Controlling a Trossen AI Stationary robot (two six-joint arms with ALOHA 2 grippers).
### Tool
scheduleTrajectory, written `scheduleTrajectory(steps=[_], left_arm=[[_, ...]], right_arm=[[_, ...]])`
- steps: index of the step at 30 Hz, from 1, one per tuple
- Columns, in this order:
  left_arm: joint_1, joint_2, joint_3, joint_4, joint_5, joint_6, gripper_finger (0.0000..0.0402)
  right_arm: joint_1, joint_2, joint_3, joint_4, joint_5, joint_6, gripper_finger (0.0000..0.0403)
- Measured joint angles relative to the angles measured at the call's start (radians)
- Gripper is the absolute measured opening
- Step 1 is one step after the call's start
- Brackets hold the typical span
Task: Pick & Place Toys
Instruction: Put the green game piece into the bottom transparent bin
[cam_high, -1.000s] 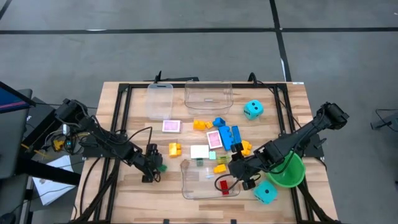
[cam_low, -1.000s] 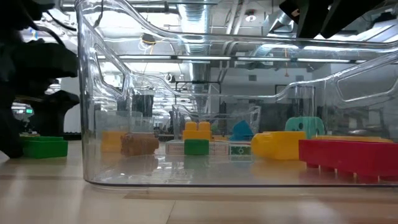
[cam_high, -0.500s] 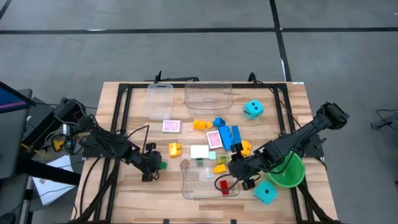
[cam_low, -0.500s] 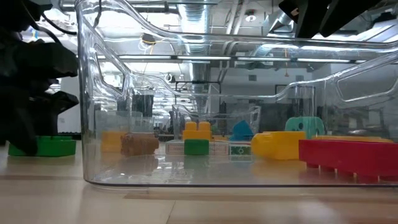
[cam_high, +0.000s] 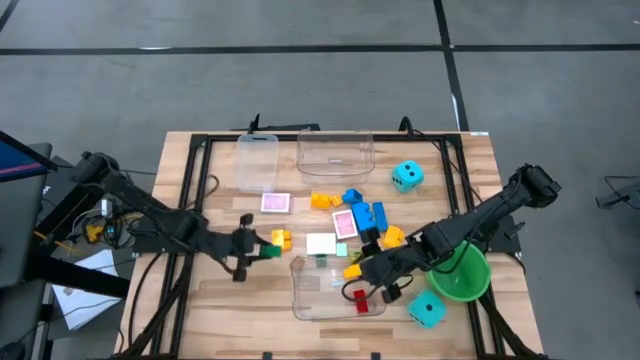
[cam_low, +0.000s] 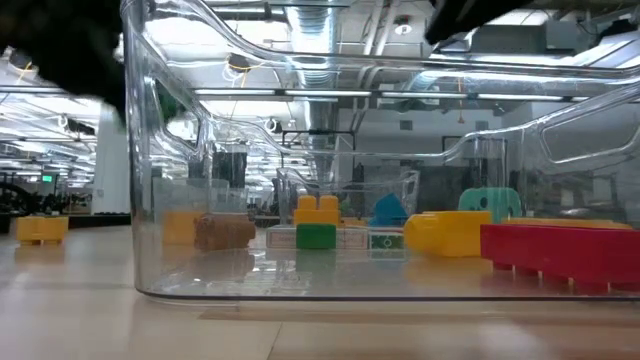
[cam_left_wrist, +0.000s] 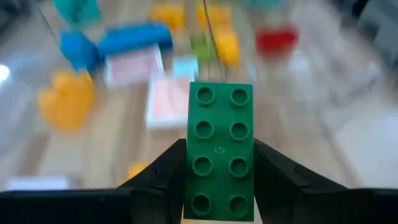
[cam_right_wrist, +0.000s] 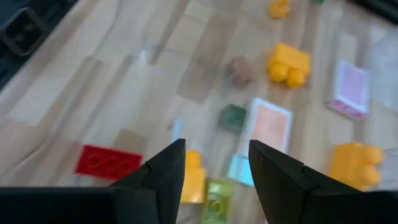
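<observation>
Compared with a second earlier, the left gripper (cam_high: 262, 250) had lifted off the counter (cam_high: 200, 310) and moved toward the middle, carrying the green brick (cam_left_wrist: 219, 153) with it. In the low view the brick was gone from the spot on the counter where it had rested, and a small yellow brick (cam_low: 42, 228) showed there. The gripper's fingers (cam_left_wrist: 158, 177) had come in from a wider stance and were clamped on the brick's two long sides.

In the left wrist view the green brick was a two-by-four piece, studs facing the camera, its long axis running straight out along the fingers, away from the wrist. In the high view it hung just left of a yellow brick (cam_high: 281, 240), near the left wall of the near clear tub (cam_high: 300, 300).

The right gripper (cam_high: 366, 279) had also shifted a little toward the centre. It hovered over the right part of that tub with its fingers (cam_right_wrist: 163, 168) apart and nothing between them. A red brick (cam_high: 360, 298) lay inside the tub just beside it.

The other toys lay loose mid-counter: blue bricks (cam_high: 372, 220), pink-backed cards (cam_high: 275, 203), and a cyan die (cam_high: 406, 177) near the far right. A second cyan die (cam_high: 427, 311) sat beside the green bowl (cam_high: 462, 282).
</observation>
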Motion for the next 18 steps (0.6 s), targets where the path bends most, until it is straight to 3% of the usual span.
scheduleTrajectory(steps=[4, 8, 18], left_arm=[[0.057, -0.102, 0.009, 0.081, 0.013, 0.101, 0.0132], [0.138, -0.104, 0.078, 0.091, 0.064, 0.171, 0.0132], [0.3, 0.22, 0.347, 0.09, 0.349, 0.295, 0.0133]], right_arm=[[-0.012, 0.0, 0.0, 0.026, 0.057, -0.048, 0.0169], [-0.013, 0.0, 0.0, 0.086, 0.074, -0.109, 0.0169], [0.03, 0.0, 0.0, 0.188, 0.162, -0.179, 0.0176]])
